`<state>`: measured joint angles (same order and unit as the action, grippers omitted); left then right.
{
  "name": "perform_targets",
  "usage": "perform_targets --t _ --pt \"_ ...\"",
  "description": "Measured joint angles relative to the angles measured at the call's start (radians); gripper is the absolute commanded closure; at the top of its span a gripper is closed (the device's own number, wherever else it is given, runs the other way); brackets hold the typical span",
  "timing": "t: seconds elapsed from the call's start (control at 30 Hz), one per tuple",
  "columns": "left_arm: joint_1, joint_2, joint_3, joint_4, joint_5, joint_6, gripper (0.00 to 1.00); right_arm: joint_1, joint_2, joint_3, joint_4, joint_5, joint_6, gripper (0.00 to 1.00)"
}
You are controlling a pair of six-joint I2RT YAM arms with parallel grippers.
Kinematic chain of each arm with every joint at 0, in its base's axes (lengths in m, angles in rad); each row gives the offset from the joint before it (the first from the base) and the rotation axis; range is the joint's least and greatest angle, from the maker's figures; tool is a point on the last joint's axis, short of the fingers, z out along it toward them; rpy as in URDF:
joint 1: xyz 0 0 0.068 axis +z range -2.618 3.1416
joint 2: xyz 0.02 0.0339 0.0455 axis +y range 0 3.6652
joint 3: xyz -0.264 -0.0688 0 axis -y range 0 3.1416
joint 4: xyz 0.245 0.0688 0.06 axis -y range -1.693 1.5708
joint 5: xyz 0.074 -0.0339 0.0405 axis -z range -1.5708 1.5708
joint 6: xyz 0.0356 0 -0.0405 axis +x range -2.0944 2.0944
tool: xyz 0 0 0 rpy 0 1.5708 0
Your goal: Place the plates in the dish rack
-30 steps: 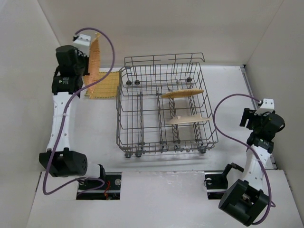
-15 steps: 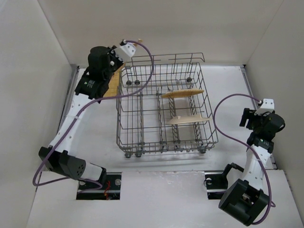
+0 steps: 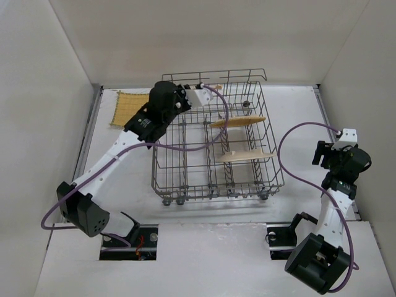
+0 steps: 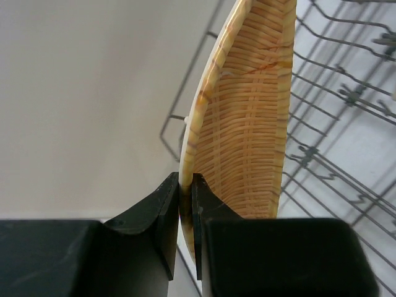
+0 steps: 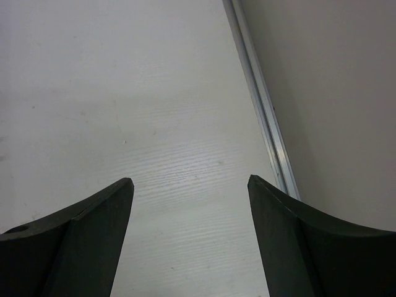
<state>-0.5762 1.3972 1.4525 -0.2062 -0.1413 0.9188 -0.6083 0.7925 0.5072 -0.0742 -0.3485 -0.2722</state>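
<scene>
The orange woven plate you are carrying stands on edge at the far rim of the dish rack, about 12 o'clock from its middle in the overhead view. Your left gripper pinches the plate's rim, jaws pressed tight against it, with the rack's wires just behind. Inside the rack, toward 3 o'clock, an orange plate and a paler plate sit on edge among the tines, one behind the other. A yellow mat lies flat on the worktop at the rack's 10 o'clock. Your right gripper is spread wide over bare worktop, well apart from the rack at 3 o'clock, holding nothing.
</scene>
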Motion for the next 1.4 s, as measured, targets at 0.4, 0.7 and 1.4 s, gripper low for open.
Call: perform_targets --t 0.4,0.7,1.4 --pt "-0.114 -0.022 -0.135 0.013 -0.002 -0.015 0.92 0.000 0.000 0.000 0.000 0.000 0.000 0.20" --pt "-0.052 -0.018 -0.135 0.094 0.028 -0.001 0.93 0.000 0.007 0.000 0.000 0.001 0.000 0.20" --pt "0.107 0.144 -0.161 0.253 0.420 0.225 0.93 0.000 0.021 0.000 0.000 0.013 0.009 0.20"
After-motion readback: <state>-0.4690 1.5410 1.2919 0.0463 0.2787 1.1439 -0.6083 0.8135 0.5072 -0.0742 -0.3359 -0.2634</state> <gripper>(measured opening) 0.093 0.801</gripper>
